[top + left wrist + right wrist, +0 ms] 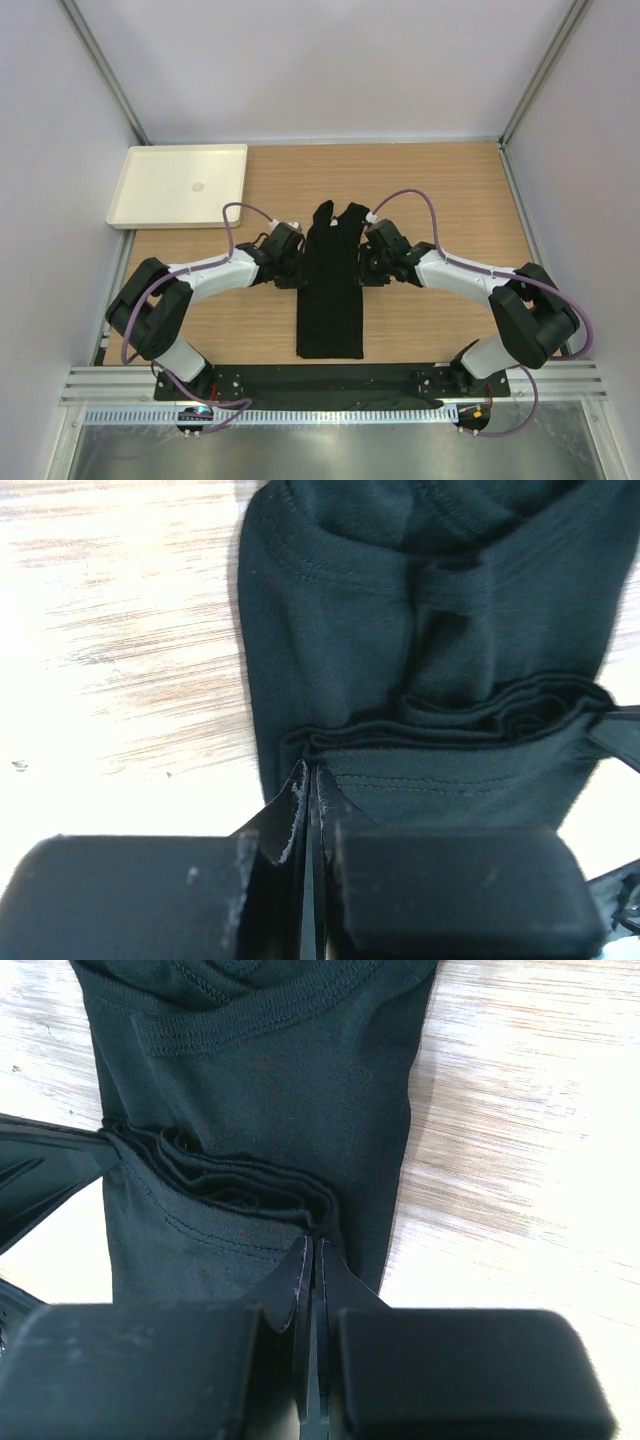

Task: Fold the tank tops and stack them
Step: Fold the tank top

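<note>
Leftmost, a shallow cream tray [150, 190] of hard plastic with a raised rim sits on the wood-grain worktop [440, 190]. Right of the tray and nearer the arm bases lies the tank top [330, 300]. It is plain black knit, matte, and narrowed into a long strip, with its straps toward the tray's near edge and its hem toward the bases.

Between tray and garment, the left fingers [280, 830] are pressed together on the strip's tray-side edge. The left wrist view shows several layers bunched into a ridge right at the tips, so they look to be pinching fabric. On the side of the strip away from the tray, the right fingers [285, 1295] are likewise closed tight, nipping the opposite edge where stacked folds curl. Stitched hems show in both wrist views.

Handling, as judged: light, limp, no stiffness. It will sag and drape between two holds, and the layers may slide apart. The fabric looks grippy rather than slick. The best hold is at the side edges, through all layers and level on both sides, so the fold travels evenly.
</note>
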### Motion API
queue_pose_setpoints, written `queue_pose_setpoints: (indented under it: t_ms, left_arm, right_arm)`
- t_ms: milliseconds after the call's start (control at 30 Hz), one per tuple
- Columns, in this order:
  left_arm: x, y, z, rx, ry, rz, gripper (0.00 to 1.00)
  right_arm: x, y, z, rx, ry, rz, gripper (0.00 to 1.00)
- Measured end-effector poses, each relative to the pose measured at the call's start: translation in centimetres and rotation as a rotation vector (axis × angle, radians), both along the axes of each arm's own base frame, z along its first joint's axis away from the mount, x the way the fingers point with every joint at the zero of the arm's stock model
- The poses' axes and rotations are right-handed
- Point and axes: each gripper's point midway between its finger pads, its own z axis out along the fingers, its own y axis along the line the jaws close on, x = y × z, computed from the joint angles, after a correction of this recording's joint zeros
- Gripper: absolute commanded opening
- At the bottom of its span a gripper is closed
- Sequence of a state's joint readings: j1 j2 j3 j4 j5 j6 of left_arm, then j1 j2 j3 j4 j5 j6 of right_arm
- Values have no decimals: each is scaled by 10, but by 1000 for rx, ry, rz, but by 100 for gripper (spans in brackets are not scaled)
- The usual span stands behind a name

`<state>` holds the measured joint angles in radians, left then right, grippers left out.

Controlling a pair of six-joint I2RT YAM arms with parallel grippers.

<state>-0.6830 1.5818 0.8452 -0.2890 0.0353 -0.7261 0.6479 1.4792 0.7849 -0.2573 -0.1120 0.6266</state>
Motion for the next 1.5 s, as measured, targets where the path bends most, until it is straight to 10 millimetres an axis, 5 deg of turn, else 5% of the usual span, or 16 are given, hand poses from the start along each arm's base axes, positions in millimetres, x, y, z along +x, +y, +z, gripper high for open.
queue_pose_setpoints:
  t_ms: [267, 800, 1500]
  left_arm:
    - [1, -1, 32, -51, -63, 0, 0]
    - [-2, 1, 86, -115, -138, 0, 0]
    - [12, -2, 135, -132, -212, 14, 0]
  right_arm:
    - [-2, -2, 4, -1, -1, -1, 4]
    - [6, -1, 49, 39, -80, -14, 3]
    - [27, -9, 86, -20, -148, -64, 3]
